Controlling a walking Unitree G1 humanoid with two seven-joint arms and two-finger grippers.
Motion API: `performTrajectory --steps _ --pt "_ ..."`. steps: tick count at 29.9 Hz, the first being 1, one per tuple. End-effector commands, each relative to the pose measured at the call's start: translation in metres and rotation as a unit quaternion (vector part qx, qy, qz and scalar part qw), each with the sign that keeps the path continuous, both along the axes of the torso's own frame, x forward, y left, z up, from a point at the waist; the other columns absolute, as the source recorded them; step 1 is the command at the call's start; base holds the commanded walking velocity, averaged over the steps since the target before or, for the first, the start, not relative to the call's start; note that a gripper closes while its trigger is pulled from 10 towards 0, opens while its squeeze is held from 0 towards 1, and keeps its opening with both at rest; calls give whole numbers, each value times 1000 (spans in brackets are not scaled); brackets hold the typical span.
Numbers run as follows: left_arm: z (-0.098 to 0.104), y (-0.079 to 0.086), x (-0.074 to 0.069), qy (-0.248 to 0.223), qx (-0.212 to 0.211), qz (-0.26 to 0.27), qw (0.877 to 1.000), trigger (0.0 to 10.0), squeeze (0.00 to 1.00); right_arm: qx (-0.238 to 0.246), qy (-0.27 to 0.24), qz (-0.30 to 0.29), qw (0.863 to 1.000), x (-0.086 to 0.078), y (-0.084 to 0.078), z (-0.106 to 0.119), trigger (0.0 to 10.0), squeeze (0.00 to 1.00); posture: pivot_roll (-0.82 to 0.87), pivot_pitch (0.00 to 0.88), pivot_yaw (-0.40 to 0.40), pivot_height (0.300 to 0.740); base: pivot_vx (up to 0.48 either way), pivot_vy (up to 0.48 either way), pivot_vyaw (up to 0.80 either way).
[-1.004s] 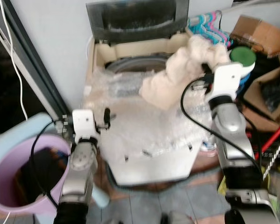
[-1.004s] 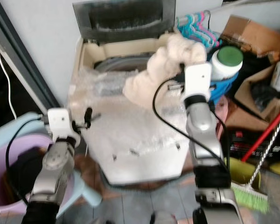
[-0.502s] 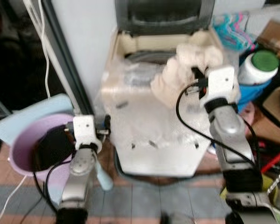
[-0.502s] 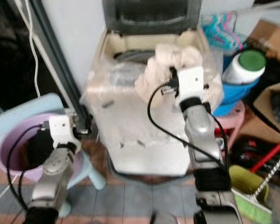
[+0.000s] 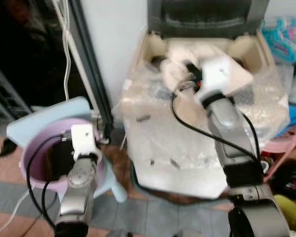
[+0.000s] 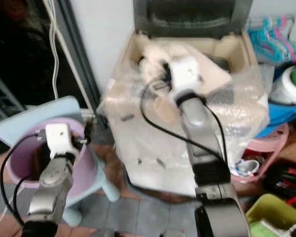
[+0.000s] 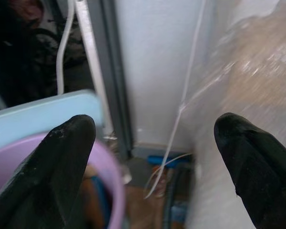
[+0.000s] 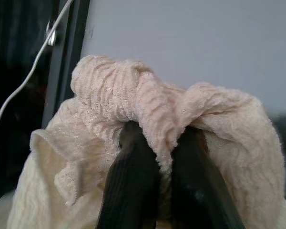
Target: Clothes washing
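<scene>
From the left eye view, the right arm reaches up over the washing machine point(image 5: 187, 163), whose top and front are wrapped in clear plastic and whose lid point(image 5: 207, 17) stands open at the back. The right gripper point(image 5: 187, 74) sits over the left part of the drum opening, and a cream garment point(image 5: 180, 57) bunches around it there, above the tub. On the left, the left gripper point(image 5: 96, 140) hangs low beside a purple basin point(image 5: 32, 173) that rests on a light blue stool point(image 5: 44, 116); dark clothes point(image 5: 61, 158) lie inside the basin.

The right eye view gives the same scene. Coloured hangers point(image 6: 276, 34) sit to the right of the machine, with a white jug with a green cap point(image 6: 291, 84) just below them and a pink stool point(image 6: 266, 153) near the floor.

Over to the left wrist view: the two black fingers point(image 7: 62, 162) are spread wide apart with nothing between them. The basin's purple rim curves beneath them, and a white cable point(image 7: 186, 90) runs down the wall beside the plastic-wrapped machine.

In the right wrist view, the black fingers point(image 8: 128, 186) are pinched tight on a fold of the cream garment, which drapes over and around both of them against a pale wall point(image 8: 205, 43).
</scene>
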State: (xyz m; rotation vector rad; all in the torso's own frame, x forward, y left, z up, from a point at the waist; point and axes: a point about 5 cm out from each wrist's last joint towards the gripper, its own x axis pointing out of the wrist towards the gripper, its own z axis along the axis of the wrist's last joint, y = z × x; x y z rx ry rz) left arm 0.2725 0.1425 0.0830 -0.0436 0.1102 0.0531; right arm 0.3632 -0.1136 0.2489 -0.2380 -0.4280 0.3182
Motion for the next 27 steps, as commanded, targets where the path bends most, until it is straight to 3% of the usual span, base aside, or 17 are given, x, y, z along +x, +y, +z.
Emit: performTrajectory --steps 1,4,5,7,10,11,12,13,15,17,18,23,27 --pt "2 -5 2 -1 -2 -6 1000 10000 0 9 -35 -23 999 12 -6 28 10000 0 -49 0 60 740 0 0 0" --pt "2 -7 2 0 -2 -4 1000 10000 0 31 -77 -62 995 24 -15 66 10000 0 -42 0 55 740 0 0 0" --pt "2 -8 2 -1 -5 -4 1000 10000 0 45 -92 -94 990 29 -25 83 10000 0 -37 0 47 740 0 0 0" --pt "2 -9 1 0 -3 -5 1000 10000 0 47 -95 -112 988 31 -30 88 10000 0 -37 0 47 740 0 0 0" --pt "0 -8 -1 3 -5 -1 1000 10000 0 77 -43 -151 985 40 -44 76 10000 0 -35 0 38 740 0 0 0" --pt "0 -8 -1 3 -5 -1 1000 10000 0 82 -16 -157 984 42 -46 64 10000 910 -34 0 37 740 0 0 0" --pt "0 -9 -2 3 -6 0 1000 10000 0 85 3 -162 983 44 -47 56 10000 910 -33 0 37 740 0 0 0" --pt "0 -9 -2 3 -6 0 1000 10000 0 83 24 -162 983 45 -47 43 10000 1000 -33 0 36 740 0 0 0" --pt "1 -11 -3 2 -7 -1 1000 10000 0 77 81 -158 981 41 -45 3 10000 1000 -38 0 43 740 0 0 0" --pt "1 -11 -2 2 -7 -1 1000 10000 0 77 88 -156 981 39 -45 -3 10000 1000 -38 0 43 740 0 0 0" --pt "0 -11 -2 5 -5 -1 1000 10000 0 66 107 -152 980 31 -46 -22 10000 1000 -42 0 48 740 0 0 0" --pt "-1 -11 -1 10 -4 -4 1000 10000 0 51 130 -154 978 8 -56 -53 10000 1000 -55 0 56 740 0 0 0" --pt "0 -13 0 12 -12 -3 1000 10000 0 51 105 -165 979 -15 -68 -62 10000 1000 -62 0 60 740 0 0 0"
